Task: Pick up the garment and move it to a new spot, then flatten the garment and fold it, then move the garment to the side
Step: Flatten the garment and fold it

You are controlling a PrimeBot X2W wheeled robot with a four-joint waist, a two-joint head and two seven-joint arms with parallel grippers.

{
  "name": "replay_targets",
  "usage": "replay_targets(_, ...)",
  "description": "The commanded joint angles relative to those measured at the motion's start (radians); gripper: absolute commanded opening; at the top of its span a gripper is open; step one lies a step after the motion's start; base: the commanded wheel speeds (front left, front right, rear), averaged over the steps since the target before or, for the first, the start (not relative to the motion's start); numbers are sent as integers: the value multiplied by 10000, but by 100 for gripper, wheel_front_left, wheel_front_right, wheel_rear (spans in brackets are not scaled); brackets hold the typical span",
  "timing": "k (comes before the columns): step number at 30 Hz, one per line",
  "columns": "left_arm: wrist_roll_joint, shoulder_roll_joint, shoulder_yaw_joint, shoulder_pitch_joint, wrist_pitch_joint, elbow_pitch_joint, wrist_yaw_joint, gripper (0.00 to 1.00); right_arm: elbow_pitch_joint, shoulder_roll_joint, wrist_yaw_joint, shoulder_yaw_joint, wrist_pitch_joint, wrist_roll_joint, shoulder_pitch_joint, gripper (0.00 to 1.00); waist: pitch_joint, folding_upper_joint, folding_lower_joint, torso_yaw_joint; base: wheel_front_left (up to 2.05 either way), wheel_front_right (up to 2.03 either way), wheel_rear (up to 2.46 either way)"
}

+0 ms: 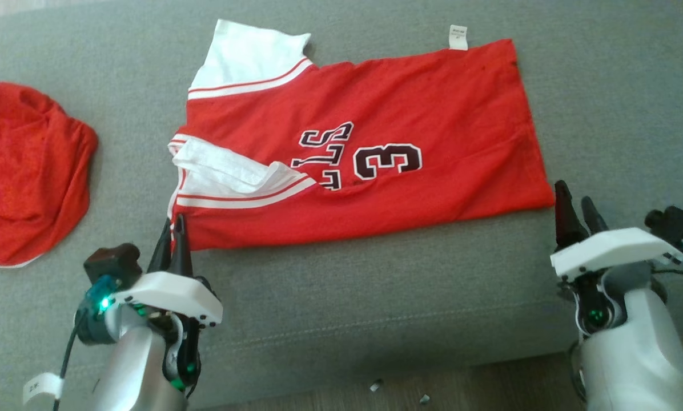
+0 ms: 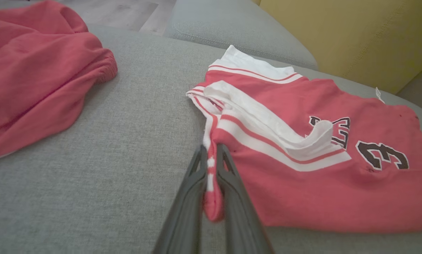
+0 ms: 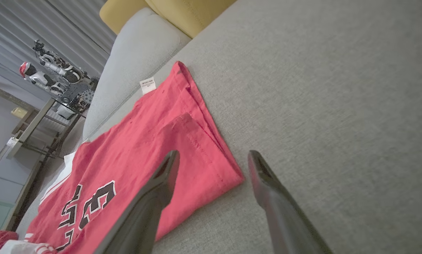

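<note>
Head view: the red, white-trimmed fabric jersey lies lengthwise left-right, shoulders leftward, left gripper clamped on its near corner, right gripper spread beside the hem.

We count one red-and-white cloth jersey and one crumpled red cloth on the one big grey couch. At the couch's front are two grippers, the left gripper and the right gripper.
</note>
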Motion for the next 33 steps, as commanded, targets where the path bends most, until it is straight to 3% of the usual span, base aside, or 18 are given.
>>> replay_targets(1,127,99,265,-305,-60,-328,-53,0,76,63,63,190,27,252,-522,100,135,0,0,99,0,0,0)
replay_targets(18,243,6,7,-671,-60,-408,-155,0,2732,65,63,167,-592,607,-2111,100,767,0,0,497,0,0,0)
replay_targets(19,241,5,-3,-686,-60,-399,-156,0,2791,65,63,249,-585,684,-2162,87,782,0,0,508,0,0,0)
replay_targets(20,237,4,-14,-697,-60,-383,-161,0,2839,65,63,329,-597,735,-2199,33,789,0,0,518,0,0,0)
replay_targets(21,235,3,-23,-710,-60,-358,-168,0,2875,65,63,404,-632,755,-2224,0,789,0,0,528,0,0,0)
replay_targets(27,184,0,-50,-670,-60,-106,-176,0,3170,-105,63,611,-1092,279,-2258,0,557,0,0,500,0,0,0)
replay_targets(33,-303,-1,-274,-427,-60,461,-501,0,3217,-358,63,641,-1068,35,-2133,0,101,0,0,392,0,0,0)
